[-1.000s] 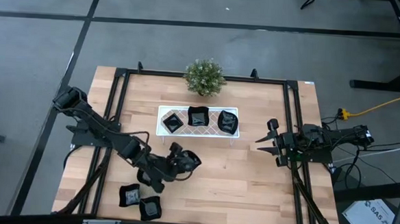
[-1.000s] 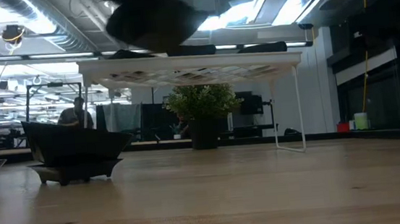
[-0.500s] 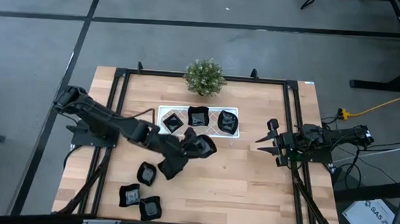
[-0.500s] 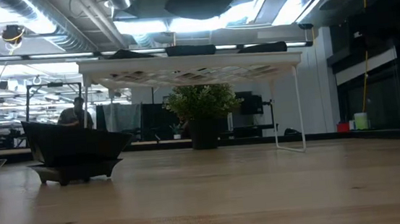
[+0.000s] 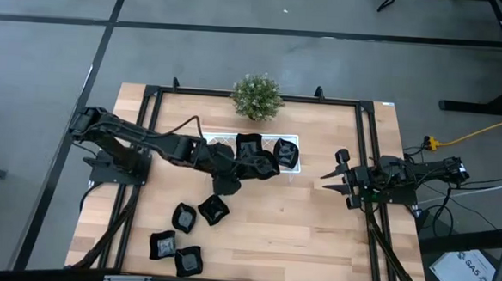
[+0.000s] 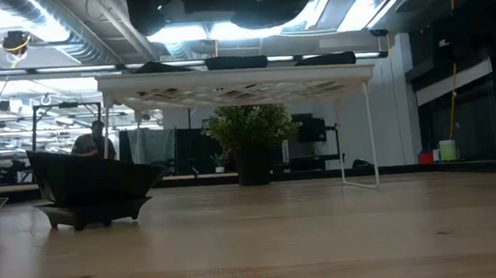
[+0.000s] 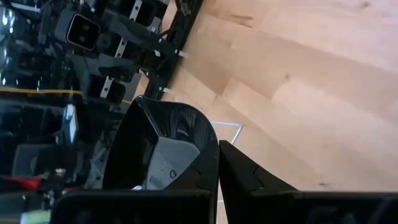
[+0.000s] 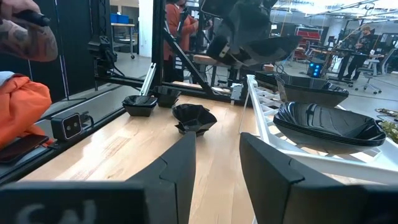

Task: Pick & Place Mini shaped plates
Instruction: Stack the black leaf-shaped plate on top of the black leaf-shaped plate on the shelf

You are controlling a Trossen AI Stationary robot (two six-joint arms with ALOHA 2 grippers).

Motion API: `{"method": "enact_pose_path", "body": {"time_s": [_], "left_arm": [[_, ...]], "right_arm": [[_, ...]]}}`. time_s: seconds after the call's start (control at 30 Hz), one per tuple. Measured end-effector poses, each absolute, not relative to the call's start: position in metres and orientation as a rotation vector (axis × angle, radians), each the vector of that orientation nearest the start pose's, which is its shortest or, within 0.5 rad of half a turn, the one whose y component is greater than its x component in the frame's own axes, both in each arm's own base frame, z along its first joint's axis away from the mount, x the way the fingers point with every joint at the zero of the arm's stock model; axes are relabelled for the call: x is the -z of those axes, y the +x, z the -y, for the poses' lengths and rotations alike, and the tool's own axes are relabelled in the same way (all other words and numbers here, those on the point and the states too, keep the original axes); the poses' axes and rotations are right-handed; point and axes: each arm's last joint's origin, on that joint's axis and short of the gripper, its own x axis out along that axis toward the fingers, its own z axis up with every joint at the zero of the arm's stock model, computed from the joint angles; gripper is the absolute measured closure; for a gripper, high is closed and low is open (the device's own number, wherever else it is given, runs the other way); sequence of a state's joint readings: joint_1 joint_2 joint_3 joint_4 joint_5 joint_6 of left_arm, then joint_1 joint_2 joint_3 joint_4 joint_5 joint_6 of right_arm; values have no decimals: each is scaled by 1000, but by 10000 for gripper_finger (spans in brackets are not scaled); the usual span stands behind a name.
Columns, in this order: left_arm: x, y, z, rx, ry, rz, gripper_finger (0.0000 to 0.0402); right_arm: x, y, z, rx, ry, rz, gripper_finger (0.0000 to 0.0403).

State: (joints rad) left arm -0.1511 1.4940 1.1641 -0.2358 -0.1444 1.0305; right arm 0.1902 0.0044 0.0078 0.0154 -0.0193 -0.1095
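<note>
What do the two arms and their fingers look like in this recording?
Both arms are dark, nearly black, jointed links. The left arm carries a thin cable arching above its forearm. The right arm shows a small green light near its wrist, with a yellow cable on the floor behind it. The right gripper has two flat, angular black fingers.

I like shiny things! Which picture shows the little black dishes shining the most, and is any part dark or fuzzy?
Right wrist view: the dish on the tray gleams with pale streaks. Left wrist view: the held dish shines too, pinched in the left claw. Low view: a dark blurry shape blocks the ceiling lights.
</note>
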Motion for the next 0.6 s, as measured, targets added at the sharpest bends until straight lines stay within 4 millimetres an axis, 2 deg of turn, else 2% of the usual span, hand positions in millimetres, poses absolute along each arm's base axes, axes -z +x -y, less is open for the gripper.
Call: {"method": "enact_pose_path", "body": {"time_s": [0.6], "left_arm": [[-292,333,1,266,1202,-547,400]], "right_arm": [[-167,96,-19,-208,-107,31,279]]}}
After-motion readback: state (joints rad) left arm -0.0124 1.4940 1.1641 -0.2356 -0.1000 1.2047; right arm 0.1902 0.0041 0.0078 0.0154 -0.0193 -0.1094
